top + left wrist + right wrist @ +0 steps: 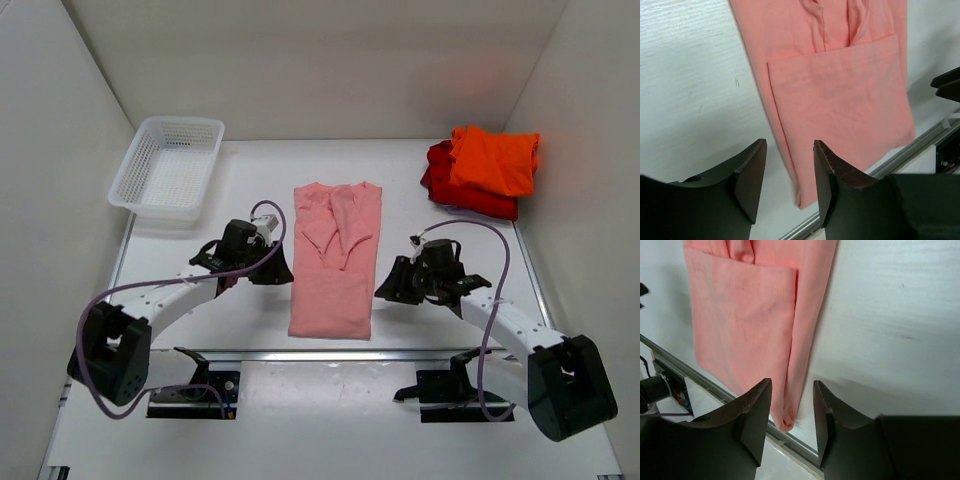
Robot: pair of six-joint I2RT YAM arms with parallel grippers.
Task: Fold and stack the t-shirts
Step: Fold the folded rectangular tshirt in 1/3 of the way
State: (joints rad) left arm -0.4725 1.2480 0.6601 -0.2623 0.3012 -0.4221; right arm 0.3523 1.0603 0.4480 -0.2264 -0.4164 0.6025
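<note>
Left gripper (790, 146) and right gripper (792, 384): dark wedge jaws parted, clasping nothing, flanking the salmon-pink t-shirt (335, 260), a soft matte oblong folded lengthwise at frame centre. Upper right: bright orange t-shirt (495, 158) folded atop red t-shirt (470, 197). Upper left: white mesh basket (160, 196).

1. No text, label, brand, number or sign can be read in any view.
2. A small coloured patch (231, 386) on the dark mount (190, 398) at the near edge of the bench (400, 165) is too small to make out.
</note>
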